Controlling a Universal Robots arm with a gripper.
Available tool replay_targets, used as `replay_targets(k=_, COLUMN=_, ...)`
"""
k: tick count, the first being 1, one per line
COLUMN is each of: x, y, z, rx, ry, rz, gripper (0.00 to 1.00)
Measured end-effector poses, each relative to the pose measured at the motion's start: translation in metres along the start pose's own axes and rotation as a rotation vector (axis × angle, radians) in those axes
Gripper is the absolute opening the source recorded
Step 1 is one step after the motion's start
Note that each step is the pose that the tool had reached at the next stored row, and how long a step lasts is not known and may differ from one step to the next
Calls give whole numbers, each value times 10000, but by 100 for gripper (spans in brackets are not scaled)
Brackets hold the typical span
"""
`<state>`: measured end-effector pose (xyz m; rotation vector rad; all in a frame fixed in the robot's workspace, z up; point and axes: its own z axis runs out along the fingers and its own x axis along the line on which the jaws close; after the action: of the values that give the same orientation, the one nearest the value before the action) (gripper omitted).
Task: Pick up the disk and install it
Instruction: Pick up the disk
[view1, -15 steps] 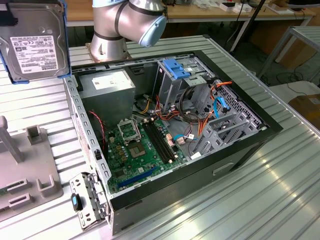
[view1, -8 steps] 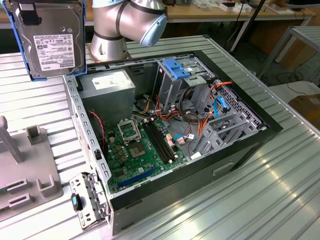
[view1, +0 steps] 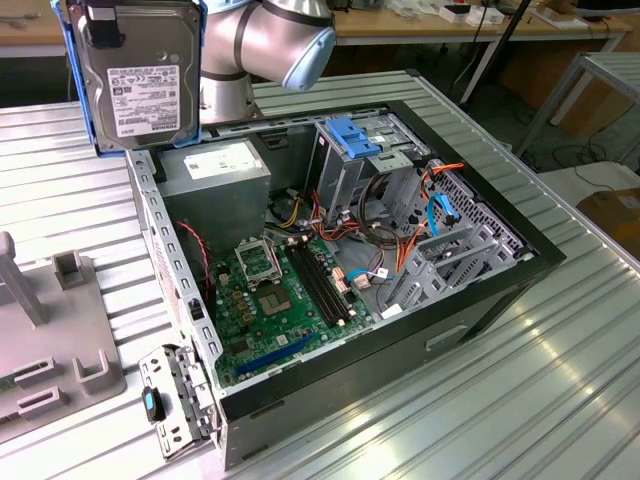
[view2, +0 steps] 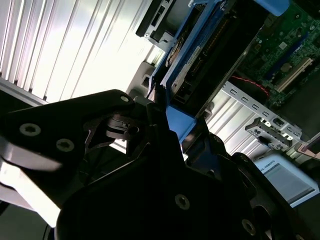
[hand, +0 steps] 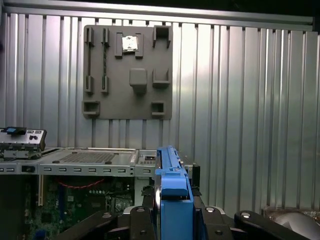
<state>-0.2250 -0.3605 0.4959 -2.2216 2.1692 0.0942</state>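
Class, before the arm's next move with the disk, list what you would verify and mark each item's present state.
1. Disk gripped: ok, the gripper is shut on it.
2. Disk clear of the computer case: ok, held above its edge.
3. Disk lined up with the drive cage: not ok, it hangs to the exterior view's left of it.
4. Cage bay free: cannot tell.
5. Blue cable clear of the cage: cannot tell, it runs close beside it.

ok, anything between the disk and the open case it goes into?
Nothing visible. The end effector holds the disk in open air above a corner of the case, at the exterior view's left. The case has no lid on. Inside, orange and blue cables crowd beside the metal drive cage and might matter.
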Motion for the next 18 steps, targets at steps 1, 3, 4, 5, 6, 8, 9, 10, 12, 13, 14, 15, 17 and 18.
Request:
replay_targets(k=1, x=1, y=-27, z=0, rx=-1, ry=0, rz=-9, gripper=37)
replay_targets(k=3, x=2, y=-77, z=-1, rx=-1, ry=0, rz=-24, gripper=37)
replay_targets(k=4, x=2, y=-103, z=-2, rx=-2, ry=0, rz=-31, gripper=37)
replay_targets(k=5, x=3, y=-117, z=-2, rx=-2, ry=0, rz=-35, gripper=37)
replay_targets(k=6, x=3, y=-149, z=-3, rx=-4, ry=1, rz=-44, gripper=37)
replay_targets(k=8, x=5, y=-206, z=-4, rx=-4, ry=1, rz=-59, gripper=37)
replay_targets(k=9, x=5, y=-233, z=-5, rx=-5, ry=1, rz=-67, gripper=37)
replay_targets(k=10, x=6, y=-251, z=-5, rx=-5, ry=1, rz=-71, gripper=37)
replay_targets(k=12, x=7, y=-283, z=-5, rx=-5, ry=1, rz=-81, gripper=37)
replay_targets(k=13, x=7, y=-306, z=-6, rx=-6, ry=1, rz=-87, gripper=37)
replay_targets(k=14, x=7, y=-319, z=-6, rx=-7, ry=1, rz=-91, gripper=37)
replay_targets(k=15, x=8, y=-331, z=-6, rx=-6, ry=1, rz=-95, gripper=37)
replay_targets(k=17, x=8, y=-359, z=-7, rx=-8, ry=2, rz=-105, gripper=37)
replay_targets(k=18, x=9, y=-372, z=-7, rx=-9, ry=3, rz=-136, gripper=37)
